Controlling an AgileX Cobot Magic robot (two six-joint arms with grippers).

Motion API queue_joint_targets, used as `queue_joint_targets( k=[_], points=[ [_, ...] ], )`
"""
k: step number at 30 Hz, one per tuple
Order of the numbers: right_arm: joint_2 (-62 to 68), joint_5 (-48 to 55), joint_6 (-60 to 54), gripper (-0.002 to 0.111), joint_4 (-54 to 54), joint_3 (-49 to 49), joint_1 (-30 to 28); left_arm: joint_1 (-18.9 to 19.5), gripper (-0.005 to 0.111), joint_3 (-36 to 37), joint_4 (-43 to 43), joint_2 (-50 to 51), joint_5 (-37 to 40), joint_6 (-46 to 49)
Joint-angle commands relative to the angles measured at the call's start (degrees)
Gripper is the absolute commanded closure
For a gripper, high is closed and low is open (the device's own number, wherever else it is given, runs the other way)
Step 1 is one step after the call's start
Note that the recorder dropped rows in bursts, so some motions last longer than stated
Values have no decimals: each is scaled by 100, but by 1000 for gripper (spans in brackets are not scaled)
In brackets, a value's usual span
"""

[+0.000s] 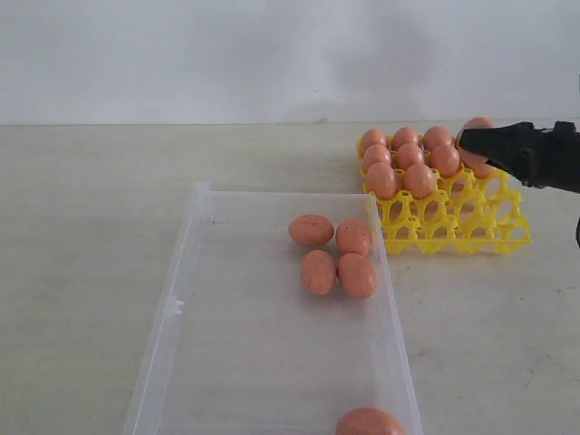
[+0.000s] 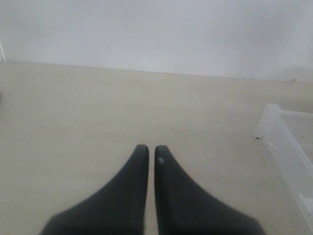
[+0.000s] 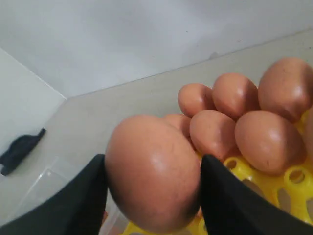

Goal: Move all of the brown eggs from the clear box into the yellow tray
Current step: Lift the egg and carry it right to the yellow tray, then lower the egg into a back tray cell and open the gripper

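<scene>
My right gripper (image 1: 464,140) is shut on a brown egg (image 3: 151,166) and holds it over the right side of the yellow tray (image 1: 471,227). Its black fingers (image 3: 225,196) press the egg from both sides. Several brown eggs (image 1: 408,154) fill the tray's back cups. In the clear box (image 1: 177,290), a cluster of eggs (image 1: 353,237) lies near the far right wall, and one more egg (image 1: 369,423) lies at the near edge. My left gripper (image 2: 151,149) hangs shut and empty over bare table, left of the clear box's corner (image 2: 286,156); the exterior view does not show it.
The yellow tray's front rows (image 1: 453,237) have open cups. The beige table (image 1: 91,227) runs back to a white wall. A small dark object (image 3: 19,149) lies far off on the table in the right wrist view.
</scene>
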Motion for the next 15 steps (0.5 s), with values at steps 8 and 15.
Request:
queue_joint_targets(
  k=[8,15],
  points=[
    [42,1629,-2825,108,1170,-64,885,20,103,15,-14,-12,-39,13],
    [28,1818,-2786,108,723,-64,872,20,103,15,-14,-12,-39,13]
  ],
)
